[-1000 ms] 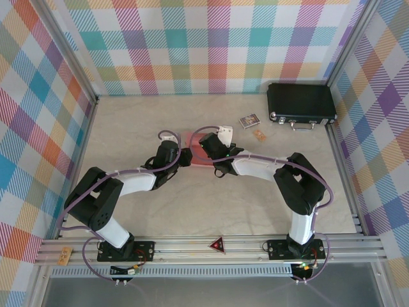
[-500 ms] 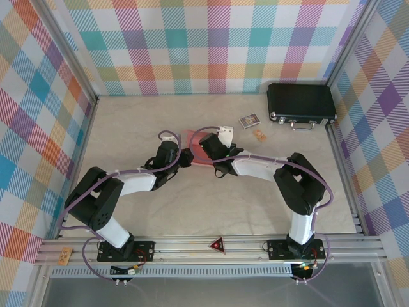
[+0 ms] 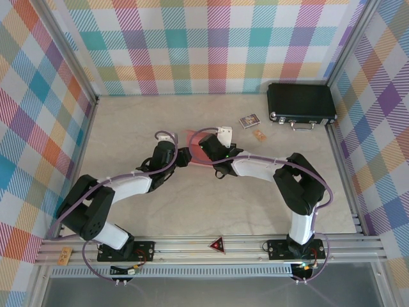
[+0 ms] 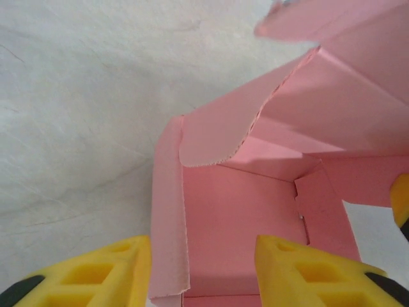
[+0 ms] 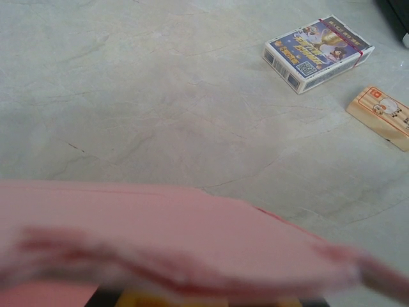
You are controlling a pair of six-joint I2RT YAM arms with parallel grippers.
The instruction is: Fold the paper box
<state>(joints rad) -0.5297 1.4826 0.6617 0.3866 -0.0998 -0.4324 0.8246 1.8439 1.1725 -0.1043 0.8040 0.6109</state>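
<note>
Two grippers meet at the paper box (image 3: 193, 138), mid-way across the table (image 3: 128, 121). At its 4 o'clock the right gripper (image 3: 207, 149) is closed, seemingly pinching a flap to steady it. At 8 o'clock the left gripper (image 3: 185, 156) has its fingers (image 4: 96, 272) parted astride a side wall, gripping nothing.

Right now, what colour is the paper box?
Plain salmon pink. The paper box shows best in the left wrist view.

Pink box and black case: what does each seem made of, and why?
Pink box: thin matte card, judging by creased folds and a ragged cut edge. Black case: probably hard plastic, smooth with rigid corners; too distant to be sure.
</note>
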